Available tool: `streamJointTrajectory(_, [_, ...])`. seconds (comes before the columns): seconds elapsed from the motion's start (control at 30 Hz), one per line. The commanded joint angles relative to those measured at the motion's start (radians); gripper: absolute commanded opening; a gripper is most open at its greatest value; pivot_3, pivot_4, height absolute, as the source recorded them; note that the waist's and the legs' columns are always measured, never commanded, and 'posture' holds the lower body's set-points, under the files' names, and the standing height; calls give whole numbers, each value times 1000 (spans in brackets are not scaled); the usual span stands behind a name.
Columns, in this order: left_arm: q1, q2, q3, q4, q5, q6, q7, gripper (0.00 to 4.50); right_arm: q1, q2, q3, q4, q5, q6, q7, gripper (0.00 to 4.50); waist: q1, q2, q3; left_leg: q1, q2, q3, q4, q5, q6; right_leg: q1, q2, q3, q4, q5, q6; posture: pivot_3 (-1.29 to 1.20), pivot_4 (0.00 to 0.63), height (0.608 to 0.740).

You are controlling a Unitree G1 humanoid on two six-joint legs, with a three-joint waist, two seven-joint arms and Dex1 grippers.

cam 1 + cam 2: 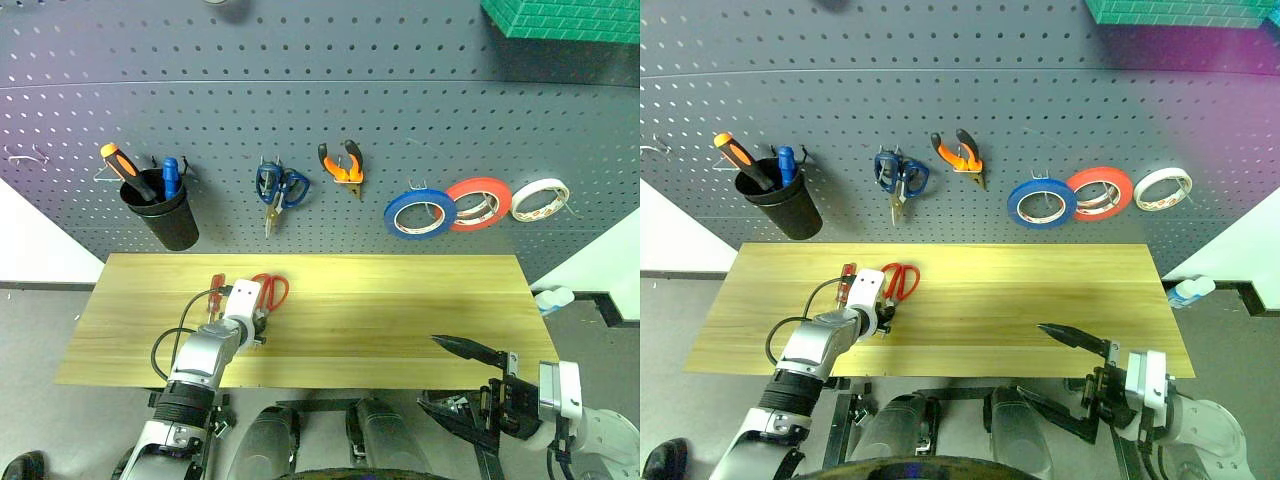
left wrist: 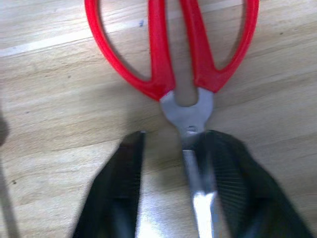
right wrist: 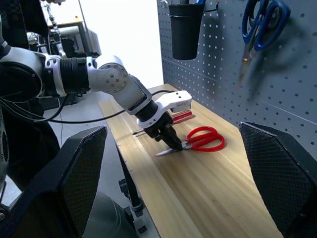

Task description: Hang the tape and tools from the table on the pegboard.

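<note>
Red-handled scissors (image 1: 270, 290) lie on the wooden table (image 1: 400, 310) near its left end. My left gripper (image 2: 173, 139) points down at them with the blades between its fingers. One finger (image 2: 233, 188) touches the blade and a narrow gap remains at the other, so it is still open. The red-handled screwdriver (image 1: 215, 290) lies just left of the scissors. Blue tape (image 1: 390, 215) and orange-and-black pliers (image 1: 352, 160) hang on the pegboard (image 1: 300, 80). My right gripper (image 1: 430, 370) hovers open off the table's front right edge, holding nothing.
A black cup (image 1: 165, 215) with an orange-and-black screwdriver hangs at the pegboard's left, with blue scissors (image 1: 280, 187) beside it. A red-orange roll (image 1: 465, 190) and a white roll (image 1: 520, 205) hang right of the blue tape. A white bottle (image 1: 552, 297) sits past the table's right end.
</note>
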State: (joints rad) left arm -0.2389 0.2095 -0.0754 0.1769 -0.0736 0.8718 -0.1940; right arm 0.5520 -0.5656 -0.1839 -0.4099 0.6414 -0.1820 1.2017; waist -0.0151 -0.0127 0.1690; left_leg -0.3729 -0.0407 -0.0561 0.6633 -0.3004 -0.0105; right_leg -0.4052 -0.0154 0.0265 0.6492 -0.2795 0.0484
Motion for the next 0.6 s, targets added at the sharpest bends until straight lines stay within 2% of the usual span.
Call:
streamJointTrajectory(0.03, [2,-13,19,14,-4,13,8,588,-4,-4,-20,-25,21,0,-2,4500,1,0,0,0,0,0,0,0,0,0,0,0,0,0,0,-141,178,734])
streamJointTrajectory(0.07, [1,-14,21,17,-3,12,8,272,-5,-4,-22,-24,22,1,-1,4500,1,0,0,0,0,0,0,0,0,0,0,0,0,0,0,-140,175,734])
streamJointTrajectory(0.1, [0,-17,26,19,-4,14,9,246,-8,-5,-24,-23,21,2,-2,4500,1,0,0,0,0,0,0,0,0,0,0,0,0,0,0,-140,176,734])
streamJointTrajectory(0.4, [14,-24,36,2,-3,-8,5,245,-31,-5,-30,-5,18,0,0,4500,1,0,0,0,0,0,0,0,0,0,0,0,0,0,0,-131,170,734])
streamJointTrajectory(0.6, [74,-12,14,-86,-23,-142,-75,245,-54,-1,-28,10,22,5,1,4500,1,0,0,0,0,0,0,0,0,0,0,0,0,0,1,-122,160,734])
